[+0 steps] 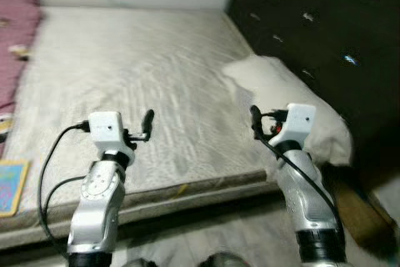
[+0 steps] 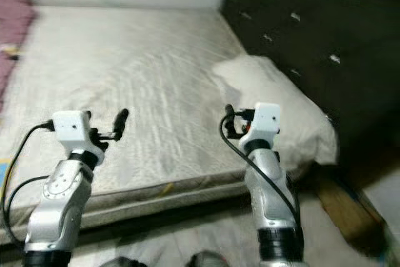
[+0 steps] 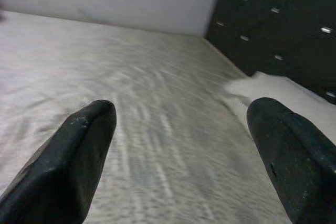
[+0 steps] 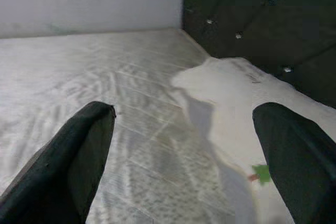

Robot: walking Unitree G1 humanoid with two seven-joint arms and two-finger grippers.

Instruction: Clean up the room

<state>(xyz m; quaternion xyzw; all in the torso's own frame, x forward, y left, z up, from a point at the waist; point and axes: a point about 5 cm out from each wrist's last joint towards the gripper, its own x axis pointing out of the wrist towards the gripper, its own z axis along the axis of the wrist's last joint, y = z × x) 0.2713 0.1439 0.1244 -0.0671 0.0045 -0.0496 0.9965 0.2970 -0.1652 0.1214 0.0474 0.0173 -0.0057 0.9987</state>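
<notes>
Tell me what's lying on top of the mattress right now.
A white pillow lies by the dark tufted headboard, a pink blanket along the far left edge. What's beneath them is covered.

- No text, label, brand, number or sign can be read in any view.
- Pillow (image 4: 247, 93): a faint dark mark near its upper edge in the right wrist view; could be print, too small and blurred to make out.
- Pillow, lower down: a small green tag (image 4: 261, 173), no lettering visible on it.
- Blue and yellow flat item (image 1: 11, 186) at the mattress edge on the robot's left: coloured pattern, nothing legible.
- Dark tufted headboard (image 1: 312, 23): shiny studs, no markings.
- White wrist housings (image 1: 105, 124) on both arms: plain, with no lettering visible.
</notes>
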